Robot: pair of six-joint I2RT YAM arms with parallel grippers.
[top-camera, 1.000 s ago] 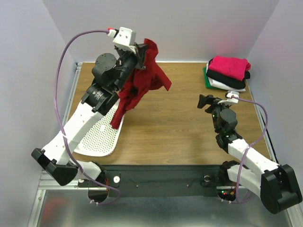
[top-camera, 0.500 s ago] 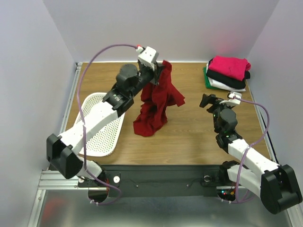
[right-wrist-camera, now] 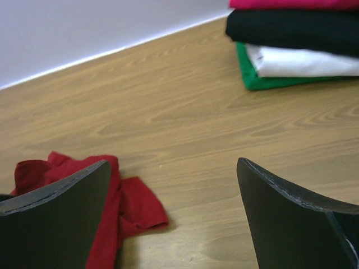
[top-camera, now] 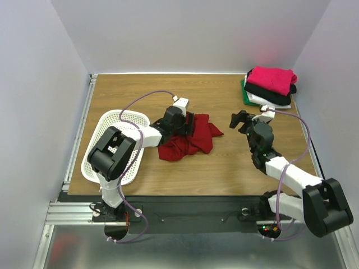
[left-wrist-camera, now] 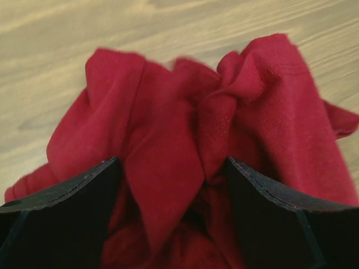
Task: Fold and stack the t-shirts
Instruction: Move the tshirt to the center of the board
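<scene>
The dark red t-shirt [top-camera: 196, 140] lies in a crumpled heap on the wooden table, just right of the basket. My left gripper [top-camera: 187, 124] is low over its back edge. In the left wrist view the left gripper [left-wrist-camera: 173, 161] is open, and loose folds of the red t-shirt [left-wrist-camera: 168, 117] lie between and beyond the fingers. My right gripper [top-camera: 237, 120] hovers open to the right of the heap, with nothing in it. The right wrist view shows the right gripper [right-wrist-camera: 173, 162] open over bare wood, with the red t-shirt [right-wrist-camera: 132, 207] at its lower left.
A stack of folded t-shirts [top-camera: 270, 86] sits at the back right corner: pink on top, then black, white and green [right-wrist-camera: 263, 81]. A white perforated basket [top-camera: 120, 115] stands at the left. Grey walls close in the table.
My left arm swung right and came down from holding the red t-shirt in the air. It opened, and the shirt dropped into a heap. My right gripper edged slightly left.
</scene>
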